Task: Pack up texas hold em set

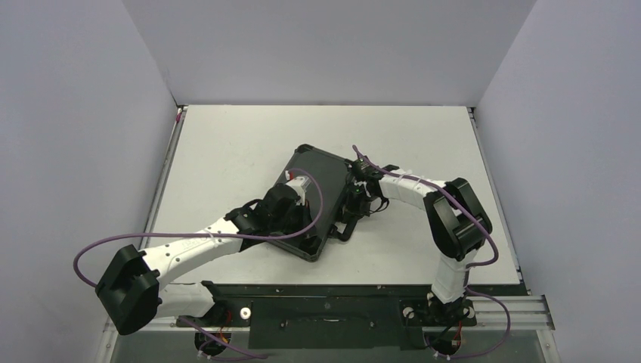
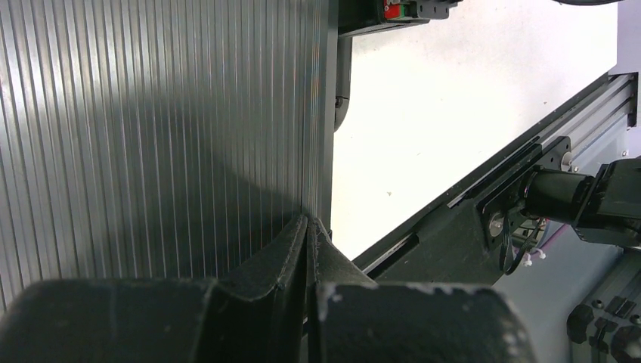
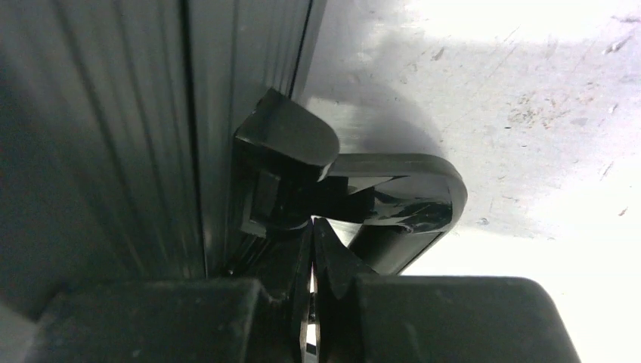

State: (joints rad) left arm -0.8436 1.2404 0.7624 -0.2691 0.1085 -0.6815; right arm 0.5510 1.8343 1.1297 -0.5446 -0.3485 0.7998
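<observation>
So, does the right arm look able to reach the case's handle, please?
Probably yes: the right gripper, shut, sits right at the handle with nothing between; it would need to open first.

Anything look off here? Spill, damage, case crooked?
No damage or spill shows. One oddity: the closed case sits skewed to the table edges. The left gripper, shut, is at the edge of the ribbed lid; the right gripper, shut, is at the handle.
</observation>
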